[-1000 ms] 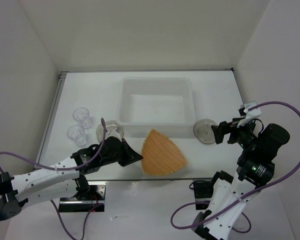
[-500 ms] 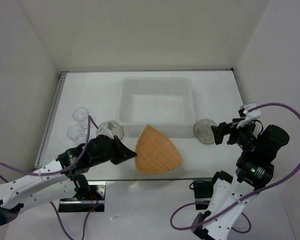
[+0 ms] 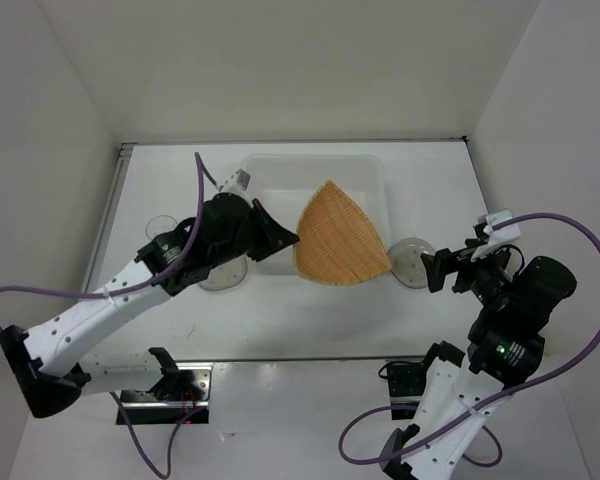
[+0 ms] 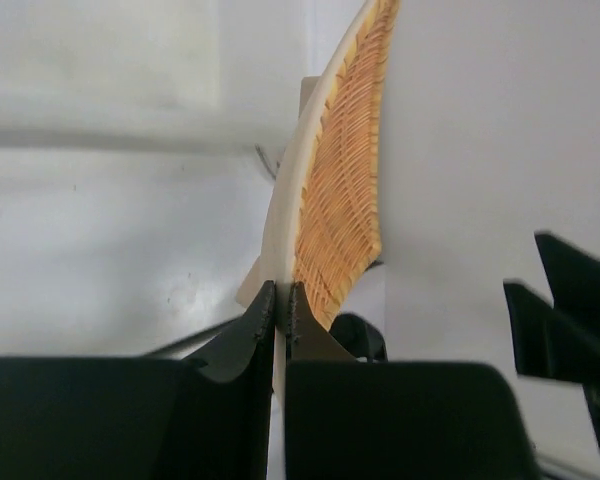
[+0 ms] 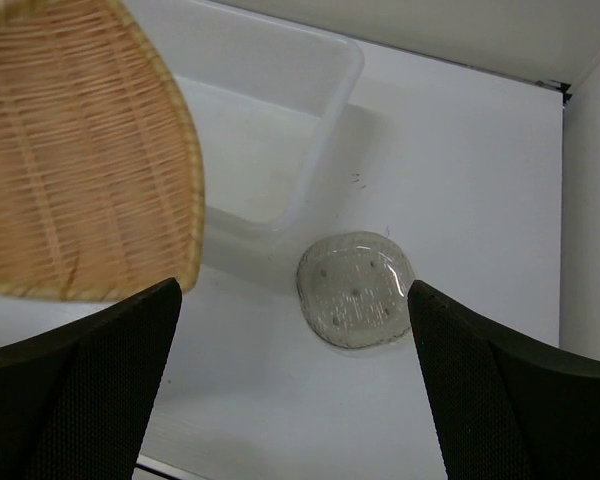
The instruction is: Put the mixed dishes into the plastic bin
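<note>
My left gripper (image 3: 286,240) is shut on the edge of the orange-tan woven fan-shaped plate (image 3: 340,236) and holds it tilted above the right half of the plastic bin (image 3: 280,162). In the left wrist view the jaws (image 4: 282,296) pinch the plate's pale rim (image 4: 345,190), seen edge-on. One grey speckled plate (image 3: 410,262) lies on the table right of the bin, and it also shows in the right wrist view (image 5: 357,288). My right gripper (image 3: 437,268) hangs open and empty above it (image 5: 294,292). The other grey plate (image 3: 223,276) lies left of the bin, partly under my left arm.
One clear cup (image 3: 160,226) shows at the far left; the second is hidden by my left arm. The bin (image 5: 280,120) holds nothing that I can see. White walls close in the table on three sides.
My left arm has lifted the woven plate off the table in front of the bin and swung it up and back over the bin. The right arm has barely moved.
</note>
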### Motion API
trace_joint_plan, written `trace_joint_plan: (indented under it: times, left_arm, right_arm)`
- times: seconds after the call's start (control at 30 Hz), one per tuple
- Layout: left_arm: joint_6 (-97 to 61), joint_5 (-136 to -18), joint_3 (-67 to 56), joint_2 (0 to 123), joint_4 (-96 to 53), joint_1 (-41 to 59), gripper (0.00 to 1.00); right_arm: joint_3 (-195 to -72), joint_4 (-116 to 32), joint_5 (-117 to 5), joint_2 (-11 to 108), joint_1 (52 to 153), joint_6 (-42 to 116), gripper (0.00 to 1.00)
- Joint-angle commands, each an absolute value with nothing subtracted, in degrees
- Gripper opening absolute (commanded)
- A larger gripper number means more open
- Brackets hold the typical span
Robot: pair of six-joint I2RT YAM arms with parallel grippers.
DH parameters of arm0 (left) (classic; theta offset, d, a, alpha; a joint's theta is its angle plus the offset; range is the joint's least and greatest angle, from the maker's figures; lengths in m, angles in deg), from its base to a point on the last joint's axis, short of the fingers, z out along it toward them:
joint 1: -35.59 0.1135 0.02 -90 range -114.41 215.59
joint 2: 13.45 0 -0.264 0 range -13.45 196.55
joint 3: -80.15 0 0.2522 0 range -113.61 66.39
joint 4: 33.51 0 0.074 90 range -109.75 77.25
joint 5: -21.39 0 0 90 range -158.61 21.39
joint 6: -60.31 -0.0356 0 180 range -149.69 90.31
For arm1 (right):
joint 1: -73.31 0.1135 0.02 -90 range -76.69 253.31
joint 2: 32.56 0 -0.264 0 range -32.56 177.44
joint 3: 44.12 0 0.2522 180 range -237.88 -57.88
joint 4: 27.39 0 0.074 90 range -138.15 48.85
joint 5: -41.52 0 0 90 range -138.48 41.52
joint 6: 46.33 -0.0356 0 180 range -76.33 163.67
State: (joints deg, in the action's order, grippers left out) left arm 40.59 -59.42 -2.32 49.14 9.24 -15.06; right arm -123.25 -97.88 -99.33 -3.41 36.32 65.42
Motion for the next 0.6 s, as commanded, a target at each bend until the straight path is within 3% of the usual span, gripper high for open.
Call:
trace_joint_plan:
  times: [0.0,0.2,0.57]
  left_arm:
    - [36.22,-63.15,-8.13,54.91,3.38,-8.65,0.00]
    - [33.76,-72.82,-11.92,66.26,-0.85,1.30,0.00]
    - [33.24,-77.84,-17.46,80.85,-7.09,5.71,0.00]
  right_arm:
    - [-125.03,-96.96,-98.67,-4.87,36.66,64.50,0.98]
    - [-125.03,-96.44,-98.67,-6.98,36.66,63.97,0.98]
    - [-124.51,-96.44,-98.67,-6.37,34.82,63.97,0.98]
